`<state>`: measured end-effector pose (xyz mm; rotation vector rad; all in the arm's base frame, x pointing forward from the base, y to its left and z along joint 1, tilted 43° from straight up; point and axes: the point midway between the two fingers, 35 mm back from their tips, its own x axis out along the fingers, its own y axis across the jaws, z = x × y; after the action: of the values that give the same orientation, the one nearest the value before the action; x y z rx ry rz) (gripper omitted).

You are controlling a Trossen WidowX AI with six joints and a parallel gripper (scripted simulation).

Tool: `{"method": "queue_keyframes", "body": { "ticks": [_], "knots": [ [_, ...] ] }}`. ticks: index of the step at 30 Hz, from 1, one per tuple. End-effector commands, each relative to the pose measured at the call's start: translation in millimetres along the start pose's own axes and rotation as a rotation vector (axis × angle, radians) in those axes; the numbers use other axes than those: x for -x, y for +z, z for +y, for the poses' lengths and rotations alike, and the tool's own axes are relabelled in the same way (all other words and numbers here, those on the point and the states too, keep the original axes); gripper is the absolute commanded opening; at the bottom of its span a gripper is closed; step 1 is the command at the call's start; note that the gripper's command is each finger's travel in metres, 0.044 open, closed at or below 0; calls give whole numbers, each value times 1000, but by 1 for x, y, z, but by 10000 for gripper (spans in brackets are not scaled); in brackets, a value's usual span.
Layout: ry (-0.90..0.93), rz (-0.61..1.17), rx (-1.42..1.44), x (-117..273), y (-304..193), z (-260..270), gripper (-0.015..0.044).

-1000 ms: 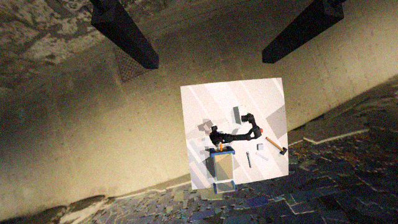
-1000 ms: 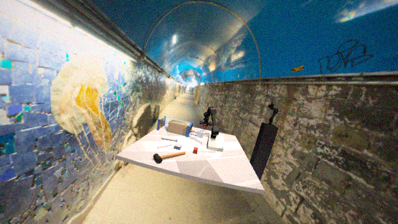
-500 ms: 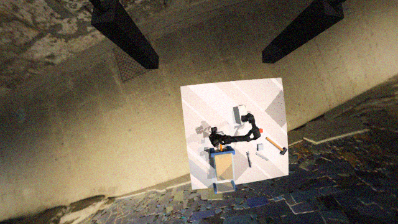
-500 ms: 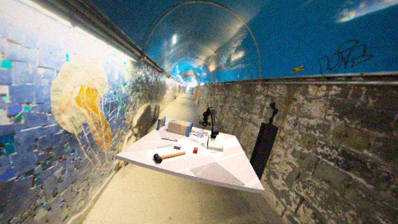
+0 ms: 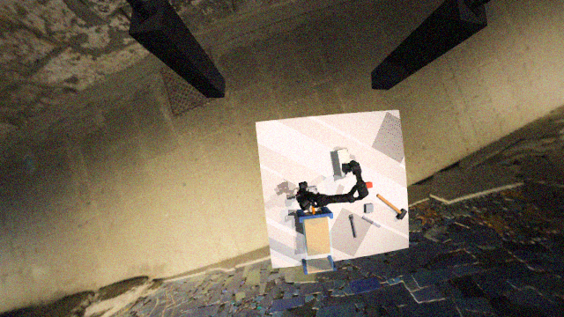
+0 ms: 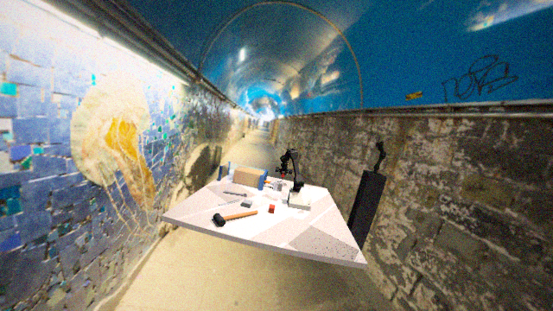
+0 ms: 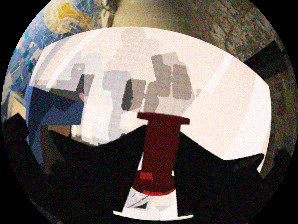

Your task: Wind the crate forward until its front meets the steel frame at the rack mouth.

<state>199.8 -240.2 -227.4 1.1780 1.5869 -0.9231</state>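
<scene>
Crate (image 5: 317, 235) (image 6: 246, 177): btm ctr in top view, L of ctr in exterior, flat in cubby btwn blue end frames (image 5: 326, 217) (image 6: 260, 180). Claw (image 5: 303, 187) (image 6: 282, 172) (image 7: 160, 131) mostly shut on dk red grip (image 6: 282, 175) (image 7: 162, 150). Top view: arm (image 5: 339, 198) hides part of bench near cubby mouth; hammer (image 5: 389, 204) (image 6: 239, 215), gray block (image 5: 368, 208) (image 6: 246, 203), red block (image 5: 369, 185) (image 6: 271, 208) lie R of cubby, well apart from crate.

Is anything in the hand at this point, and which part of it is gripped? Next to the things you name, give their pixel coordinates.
Yes: the hand (image 6: 282, 174) (image 7: 160, 131) holds a dark red spool-shaped grip (image 7: 162, 145) by the shaft below its flared rim.
</scene>
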Motion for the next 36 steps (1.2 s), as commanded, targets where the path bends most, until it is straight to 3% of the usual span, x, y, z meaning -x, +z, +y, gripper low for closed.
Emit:
{"method": "queue_keyframes", "body": {
  "ticks": [1, 36],
  "knots": [
    [45, -4, 24, -2, 1, 23, 0],
    [48, -3, 25, 2, -3, 65, 0]
  ]
}}
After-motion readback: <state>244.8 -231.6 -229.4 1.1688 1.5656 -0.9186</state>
